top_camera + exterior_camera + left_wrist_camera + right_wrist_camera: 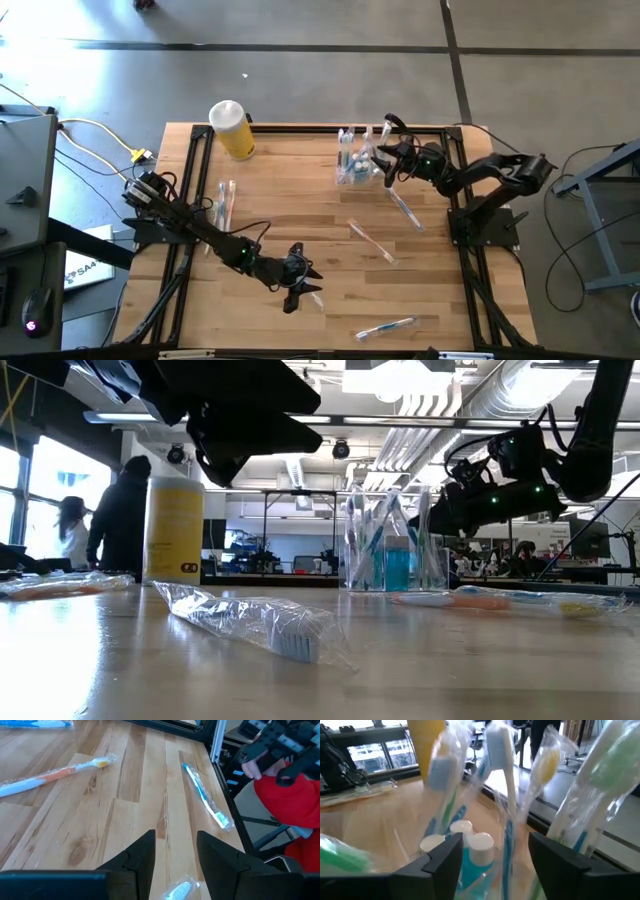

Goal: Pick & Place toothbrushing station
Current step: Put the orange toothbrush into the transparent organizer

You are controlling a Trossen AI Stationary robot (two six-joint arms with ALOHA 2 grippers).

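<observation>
Upper right of the high view, several toothbrushes are already stood in the cup [355, 168], where the right end effector [385, 165] is parted, empty. Several wrapped toothbrushes [370, 241] are left on the counter [290, 200]; the left end effector [300, 285] is parted above one.

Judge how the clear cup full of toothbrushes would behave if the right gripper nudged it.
The clear cup looks thin, so probably light. The wrapped toothbrushes stand well above its rim, likely making it top-heavy and apt to tip. Its smooth plastic on bare wood may slide first.
</observation>
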